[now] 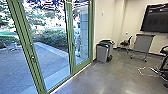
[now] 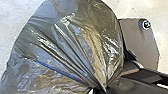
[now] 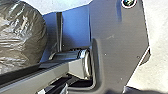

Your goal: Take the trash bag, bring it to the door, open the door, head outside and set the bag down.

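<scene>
Bag (image 2: pixel 67 47), its neck pinched in the left gripper (image 2: pixel 99 89), near the base (image 2: pixel 142 42); the right gripper's (image 3: pixel 52 90) state cannot be told. Slow, smooth driving toward the door (image 1: pixel 33 57) at left should limit swinging.

The dark grey plate (image 3: pixel 120 45) has angled corners and a round, pale-rimmed fitting (image 3: pixel 128 2), the jointed bar (image 3: pixel 51 77) a silvery ring (image 3: pixel 87 63).

frame edges cut off the trash bag (image 2: pixel 65 45) and screen (image 1: pixel 157 18).
</scene>
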